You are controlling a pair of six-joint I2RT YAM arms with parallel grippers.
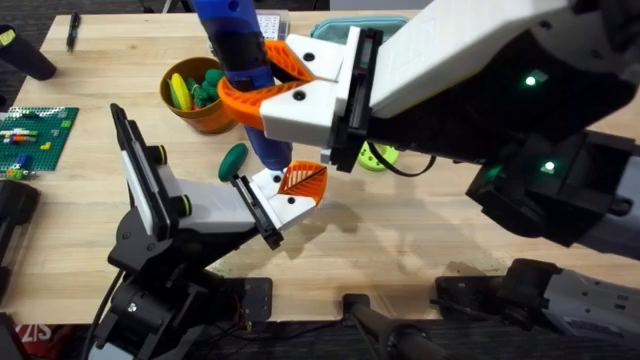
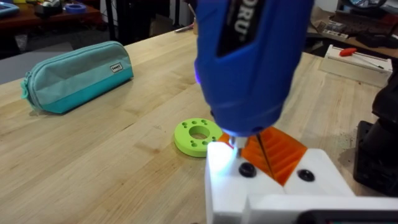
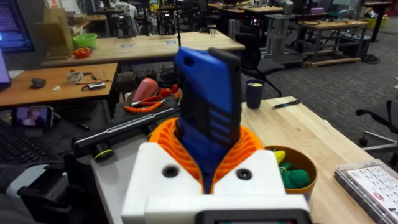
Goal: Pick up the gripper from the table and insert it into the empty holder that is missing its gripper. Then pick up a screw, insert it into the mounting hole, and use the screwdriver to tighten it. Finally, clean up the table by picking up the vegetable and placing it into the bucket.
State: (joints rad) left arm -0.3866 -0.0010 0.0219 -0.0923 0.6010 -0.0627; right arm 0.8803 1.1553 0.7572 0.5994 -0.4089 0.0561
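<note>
On your far left, a green brick baseplate (image 1: pixel 35 138) lies flat at the edge of the wooden counter (image 1: pixel 420 235). Next to it, in the lower left of the overhead view, stands the holder (image 1: pixel 160 205), its flat black plate tilted up and two yellow-green knobs showing on its side. The gripper (image 1: pixel 295 190) is seated at the holder's outer end, white body with its orange ribbed tip pointing right. Your left hand is clenched.

Just behind the holder sits the bucket (image 1: pixel 200 95), orange-brown, already holding yellow and green toy vegetables. A dark green vegetable (image 1: pixel 233 160) lies on the counter between the bucket and the gripper, close to both.

Moving right, your right hand (image 1: pixel 285 75) is clamped around the screwdriver (image 1: pixel 240 60), its orange ribbed pads (image 3: pixel 163 138) pressed against the blue handle on both sides. The screwdriver stands nearly upright, and in the left wrist view its metal tip (image 2: pixel 237 142) comes down onto the white top of the gripper (image 2: pixel 273 168), right beside a black screw head (image 2: pixel 247 169), with a bright glow on the white surface there.

Further right, a lime-green disc (image 2: pixel 198 135) with a ring of holes lies flat on the counter, just beside the gripper. Beyond it, well apart, a teal pencil case (image 2: pixel 78 76) rests on the wood.
</note>
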